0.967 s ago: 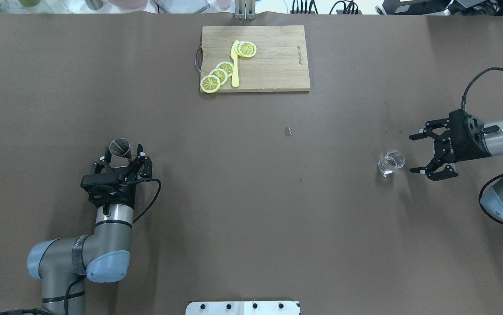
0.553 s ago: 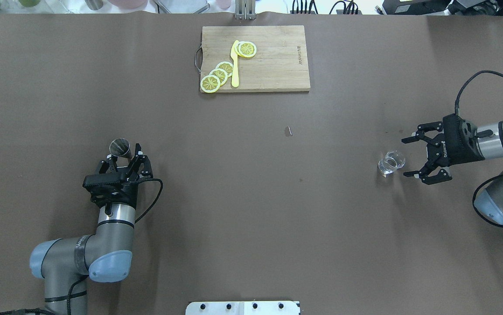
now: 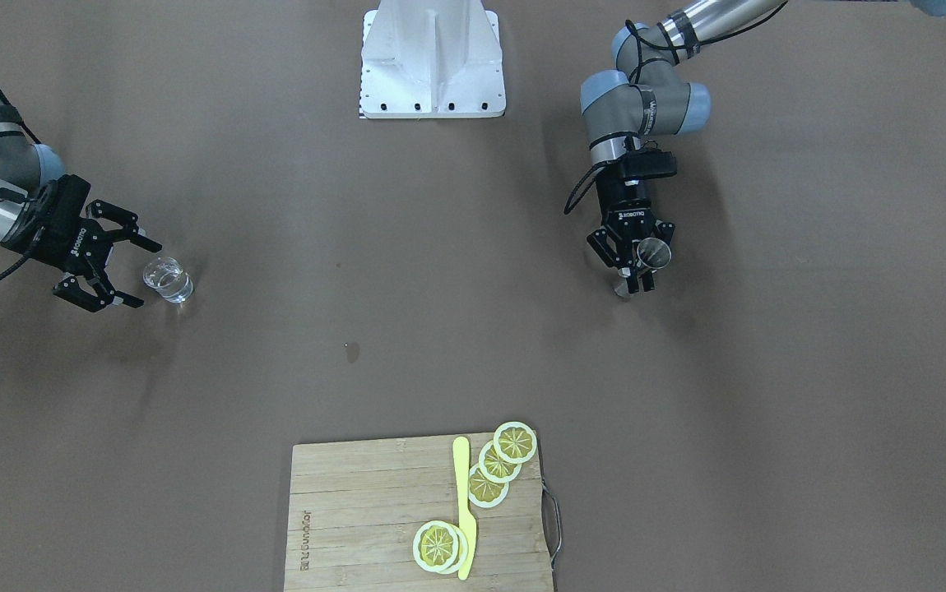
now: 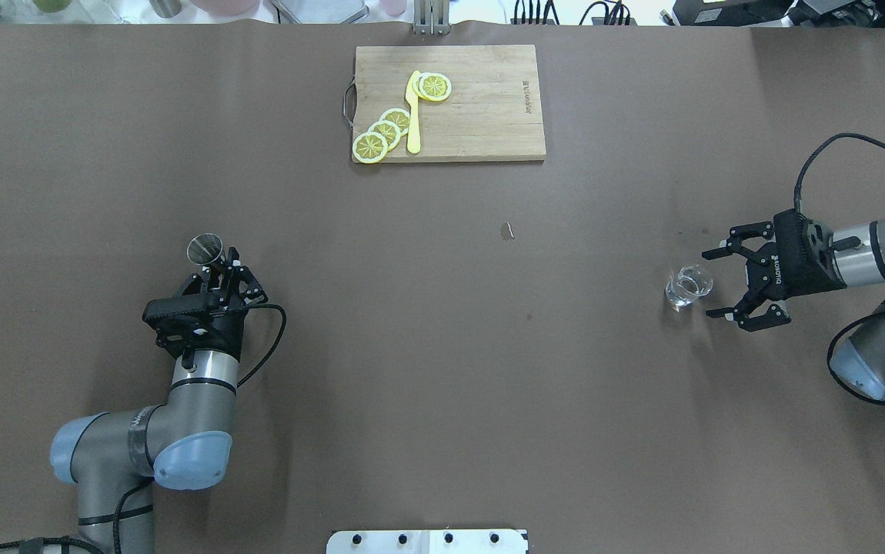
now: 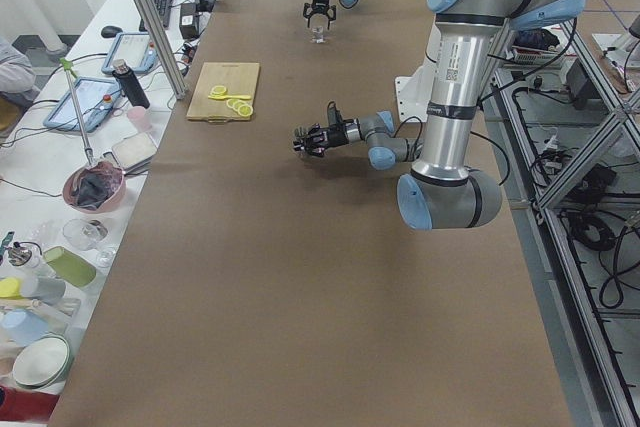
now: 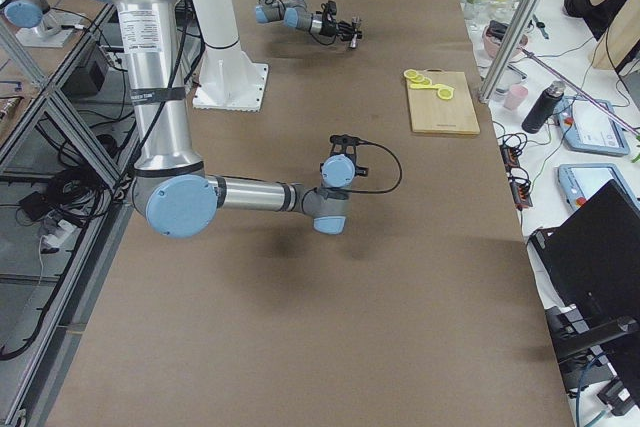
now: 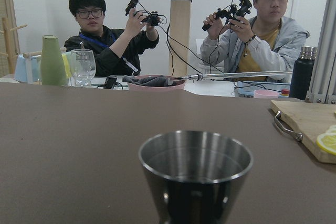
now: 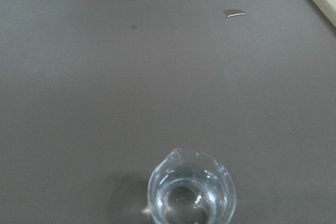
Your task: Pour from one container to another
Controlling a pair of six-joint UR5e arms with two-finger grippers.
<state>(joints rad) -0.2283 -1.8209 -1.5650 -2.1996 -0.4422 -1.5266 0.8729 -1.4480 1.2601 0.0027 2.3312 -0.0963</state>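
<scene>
Roughly at 3 o'clock on the table (overhead view, 12 at the far edge) stands the glass tumbler (image 4: 689, 286). It is upright, has a small pour lip, and seems to hold a little clear liquid. It rests on the brown table (image 4: 442, 346) with nothing touching it.

The right gripper (image 4: 707, 284) slants steeply down on the tumbler's 3 o'clock side. Its jaws are spread wide and the fingertips are about even with the glass's near edge, not yet on either side of it.

Well apart, at 9 o'clock, is the steel jigger (image 4: 205, 250), upright with its mouth up. The left gripper (image 3: 634, 282) is drawn in narrow on the lower cone and appears to be gripping it.

At 12 o'clock is a wooden cutting board (image 4: 489, 115) with lemon slices (image 4: 385, 132) and a yellow knife (image 4: 413, 111), none of them involved.

Step in hand, as I judge it: reaching for the tumbler, the grasp not yet made.

Next move, as I judge it:
- Slide the open jaws on toward 9 o'clock until the glass sits between the pads.
- Close gently, since the wall is smooth and round.
- Lift level and carry toward the jigger.

The jigger's small mouth will call for a slow tilt.
</scene>
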